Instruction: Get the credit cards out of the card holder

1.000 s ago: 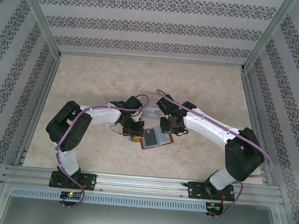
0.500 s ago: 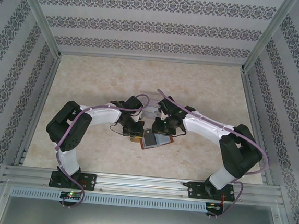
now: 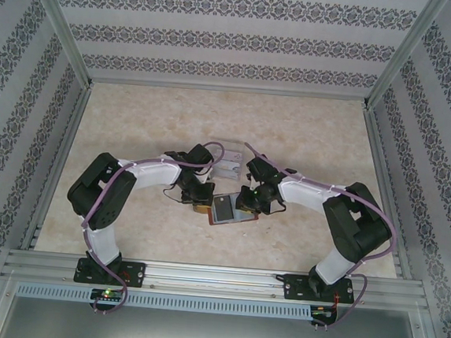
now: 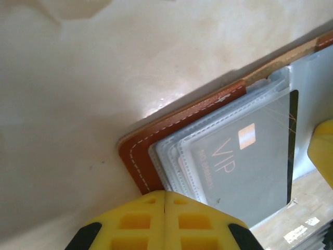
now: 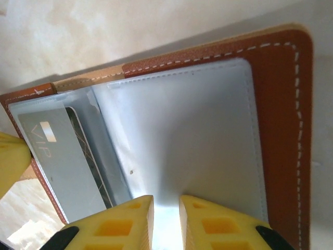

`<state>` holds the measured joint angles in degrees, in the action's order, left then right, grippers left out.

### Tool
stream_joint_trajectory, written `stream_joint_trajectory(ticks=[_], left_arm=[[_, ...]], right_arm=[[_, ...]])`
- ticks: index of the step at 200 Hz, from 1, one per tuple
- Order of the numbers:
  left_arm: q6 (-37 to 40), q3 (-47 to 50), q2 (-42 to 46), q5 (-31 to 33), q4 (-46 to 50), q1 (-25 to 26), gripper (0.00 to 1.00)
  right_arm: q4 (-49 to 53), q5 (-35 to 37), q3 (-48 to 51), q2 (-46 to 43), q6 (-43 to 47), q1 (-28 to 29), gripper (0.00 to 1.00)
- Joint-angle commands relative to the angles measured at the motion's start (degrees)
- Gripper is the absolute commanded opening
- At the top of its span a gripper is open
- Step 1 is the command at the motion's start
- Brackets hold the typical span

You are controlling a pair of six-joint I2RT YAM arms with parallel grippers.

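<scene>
- The card holder point(image 3: 234, 209) lies open mid-worktop point(image 3: 315, 137), its edges hidden under both arms
- The left gripper point(image 4: 165, 200) is clenched at its edge
- The right gripper point(image 5: 165, 203) stands a slit apart over a clear pocket point(image 5: 177, 135); whether it pinches, I cannot tell
- A grey VIP credit card point(image 4: 244, 166) sits pocketed, the darker card point(image 5: 88, 151) behind it mostly hidden
- Pale marbled surface, patterned walls point(image 3: 237, 39)

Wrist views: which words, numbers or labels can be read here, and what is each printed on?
"VIP": on the grey card in the card holder's clear pocket.
Small print line beside it: too small to read.
Labels at the left wrist view's lower right corner: blurred, unreadable.
</scene>
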<state>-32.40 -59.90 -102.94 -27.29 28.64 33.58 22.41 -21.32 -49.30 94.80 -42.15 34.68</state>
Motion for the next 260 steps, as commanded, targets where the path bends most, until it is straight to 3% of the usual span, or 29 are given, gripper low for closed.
stream_joint_trajectory(ticks=[1, 73, 122, 260], left_arm=[[1.73, -0.73, 2.61, 4.43, 5.75, -0.96, 0.04], [-0.94, -3.12, 4.70, 0.41, 4.19, 0.11, 0.06], [-4.89, -1.86, 3.11, -3.42, -1.86, 1.77, 0.04], [-2.14, -2.15, -2.93, -1.45, 0.76, 2.10, 0.03]], right_arm=[[0.50, -1.08, 1.75, -1.41, -2.00, 1.23, 0.22], [0.96, 0.57, 0.02, -5.46, -2.75, 1.70, 0.22], [-5.30, -5.08, -0.27, -4.51, -3.25, 0.59, 0.23], [-10.66, -9.79, 0.08, 0.46, -5.40, 0.81, 0.29]])
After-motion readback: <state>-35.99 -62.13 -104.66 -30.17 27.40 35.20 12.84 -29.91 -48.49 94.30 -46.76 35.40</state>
